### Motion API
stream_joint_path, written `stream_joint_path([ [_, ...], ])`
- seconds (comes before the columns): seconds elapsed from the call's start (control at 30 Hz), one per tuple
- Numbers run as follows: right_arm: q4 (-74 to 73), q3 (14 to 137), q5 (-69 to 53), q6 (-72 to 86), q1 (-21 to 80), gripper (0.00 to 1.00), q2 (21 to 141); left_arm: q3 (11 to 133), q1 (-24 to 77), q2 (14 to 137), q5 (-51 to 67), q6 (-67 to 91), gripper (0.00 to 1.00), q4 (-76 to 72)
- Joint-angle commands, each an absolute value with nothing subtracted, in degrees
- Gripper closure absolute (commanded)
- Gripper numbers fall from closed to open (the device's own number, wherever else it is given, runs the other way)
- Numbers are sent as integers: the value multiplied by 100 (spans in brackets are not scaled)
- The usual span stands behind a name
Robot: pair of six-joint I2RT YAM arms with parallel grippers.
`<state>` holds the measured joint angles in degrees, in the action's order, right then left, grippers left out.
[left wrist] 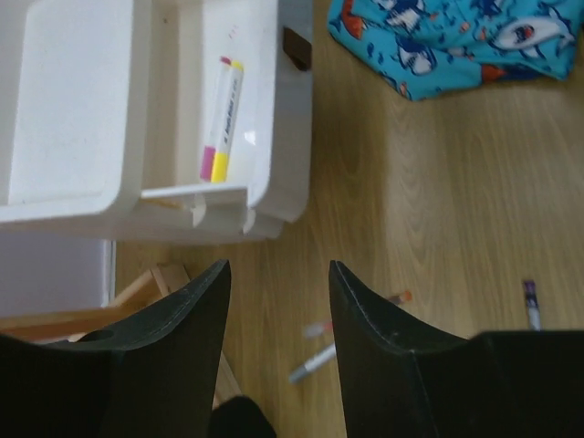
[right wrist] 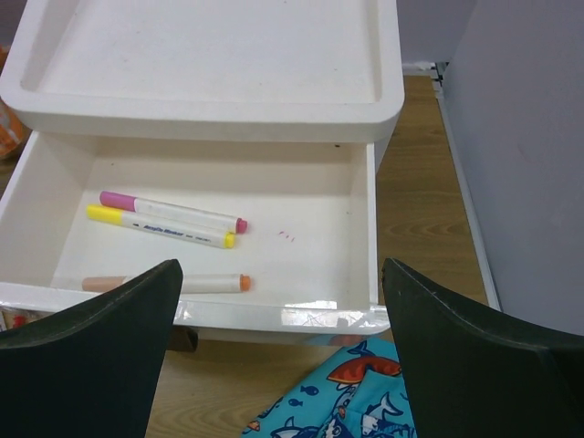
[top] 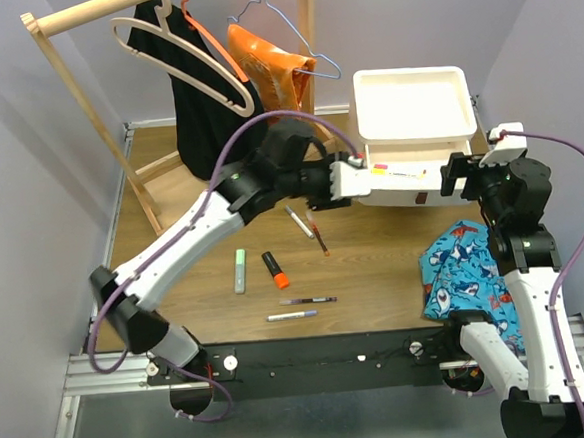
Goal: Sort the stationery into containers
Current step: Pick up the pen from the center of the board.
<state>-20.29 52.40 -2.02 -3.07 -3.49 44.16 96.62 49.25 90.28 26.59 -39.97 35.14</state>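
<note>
The white drawer unit (top: 411, 100) stands at the back right with its top drawer (right wrist: 319, 228) pulled open. Inside lie a pink marker (right wrist: 173, 212), a yellow marker (right wrist: 160, 227) and an orange-tipped marker (right wrist: 169, 284); the first two also show in the left wrist view (left wrist: 222, 119). My left gripper (top: 357, 177) hovers at the drawer's left end, open and empty (left wrist: 278, 274). My right gripper (top: 459, 173) is open and empty in front of the drawer's right end (right wrist: 280, 269). On the table lie a green highlighter (top: 239, 270), an orange highlighter (top: 275, 269) and several thin pens (top: 308, 300).
A blue shark-print cloth (top: 471, 267) lies in front of the drawer unit on the right. A wooden clothes rack (top: 113, 101) with hangers, a black garment and an orange bag stands at the back left. Two pens (top: 308, 226) lie under my left arm.
</note>
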Motion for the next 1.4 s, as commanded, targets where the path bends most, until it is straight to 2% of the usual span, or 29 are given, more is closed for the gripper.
stream_joint_path([
  [0.0,-2013,5028,-474,-238,-396,2,4298,8869,4711,8701,3049,-4544,51,5543],
  [0.13,-1899,4887,-685,-106,-413,2,4333,7956,4728,8579,3094,-4150,51,5714],
  [0.27,-1846,4922,-791,-79,-413,2,4464,6814,4930,8516,2568,-3578,50,4723],
  [0.47,-1951,4992,-817,-123,-404,3,4544,6197,5255,8710,2224,-2787,52,3887],
  [0.73,-2057,4939,-721,-105,-413,3,4421,5977,5660,9105,1749,-1346,53,2989],
  [1.37,-2188,4939,-554,-228,-413,3,4359,5941,6117,10045,1661,-985,62,2637],
])
